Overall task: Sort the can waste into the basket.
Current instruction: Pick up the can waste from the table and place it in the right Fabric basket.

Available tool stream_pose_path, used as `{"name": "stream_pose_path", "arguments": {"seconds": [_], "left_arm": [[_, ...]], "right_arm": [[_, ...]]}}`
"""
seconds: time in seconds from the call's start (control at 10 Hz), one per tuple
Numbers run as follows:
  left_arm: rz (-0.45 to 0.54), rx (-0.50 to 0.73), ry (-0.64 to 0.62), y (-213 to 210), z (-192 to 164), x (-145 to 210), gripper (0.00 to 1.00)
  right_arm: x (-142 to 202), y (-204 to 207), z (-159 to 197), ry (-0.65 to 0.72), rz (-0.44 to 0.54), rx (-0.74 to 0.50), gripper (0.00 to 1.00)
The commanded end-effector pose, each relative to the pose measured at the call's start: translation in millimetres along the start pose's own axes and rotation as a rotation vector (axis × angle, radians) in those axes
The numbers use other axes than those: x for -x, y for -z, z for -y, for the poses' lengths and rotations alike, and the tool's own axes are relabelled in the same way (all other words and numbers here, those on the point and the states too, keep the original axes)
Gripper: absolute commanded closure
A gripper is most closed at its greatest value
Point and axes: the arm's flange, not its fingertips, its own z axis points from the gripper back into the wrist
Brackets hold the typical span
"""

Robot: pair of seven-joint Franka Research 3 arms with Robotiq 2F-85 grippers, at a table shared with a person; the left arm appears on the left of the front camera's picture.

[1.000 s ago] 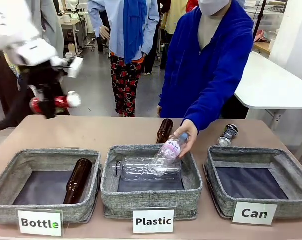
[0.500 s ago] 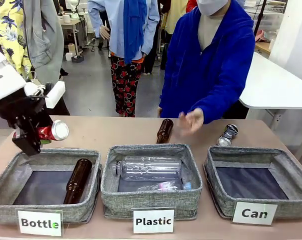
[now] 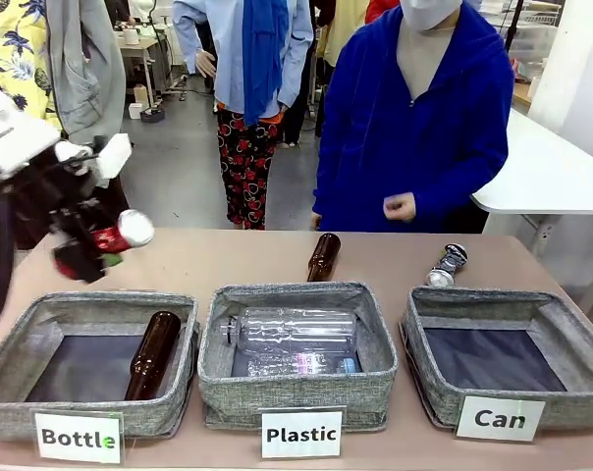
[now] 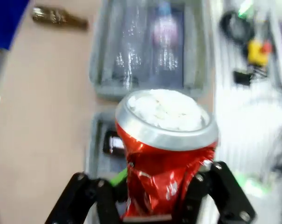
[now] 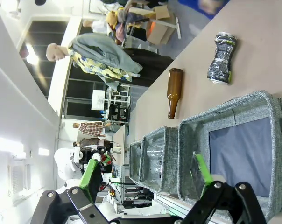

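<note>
Grips the crushed red can (image 3: 120, 234) in the left hand (image 3: 98, 245), closed tight on the dented waist, with the silver end turned toward the middle of the surface (image 3: 228, 257). Holds it in the air at the far left, about over the back of the Bottle bin (image 3: 12, 339), well apart from the Can basket (image 3: 571, 397) at the far right. Has the right hand (image 5: 148, 186) spread open and gripping nothing, near the outer end of that basket. Finds the basket bare inside, so counts 0 of 2 cans sorted. Sees the silver can (image 3: 447, 265) lying on the surface just behind the basket's back rim, and 1 brown bottle (image 3: 323, 257) lying behind the Plastic bin (image 3: 296, 392).

Faces, most likely, a long carry rightward over 2 wrong bins. Risks a slip on the way: pinches only crumpled, glossy metal, a poor seat for a flat pinch under a quick swing. Risks a drop into Bottle or Plastic through any early opening, or a bounce off the basket rim through a release from too high. Risks contact with the right hand, parked by the very basket aimed for; calls for a yield or a handover. Could also knock the silver can away by overshooting, or meet a reach from the person (image 3: 414, 128) standing close across the surface.
</note>
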Motion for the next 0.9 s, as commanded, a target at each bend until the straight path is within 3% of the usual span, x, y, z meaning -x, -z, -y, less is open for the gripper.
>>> {"name": "stream_pose_path", "arguments": {"seconds": [0.0, 0.2, 0.4, 0.6, 0.8], "left_arm": [[0.169, -0.020, -0.017, 31, -23, -85, 1.00], [0.212, 0.008, 0.099, 78, -24, -200, 1.00], [0.159, 0.031, 0.220, 138, -17, -304, 1.00], [0.087, 0.076, 0.305, 208, 8, -377, 1.00], [0.025, 0.117, 0.324, 281, 22, -417, 1.00]], "right_arm": [[-13, -38, -18, 0.008, 0.036, 0.000, 0.00], [-24, -92, -21, 0.044, 0.035, 0.040, 0.00], [-24, -134, -8, -0.021, 0.096, 0.106, 0.00], [-12, -179, 6, -0.092, 0.143, 0.139, 0.00], [7, -213, 21, -0.222, 0.118, 0.114, 0.00]]}}
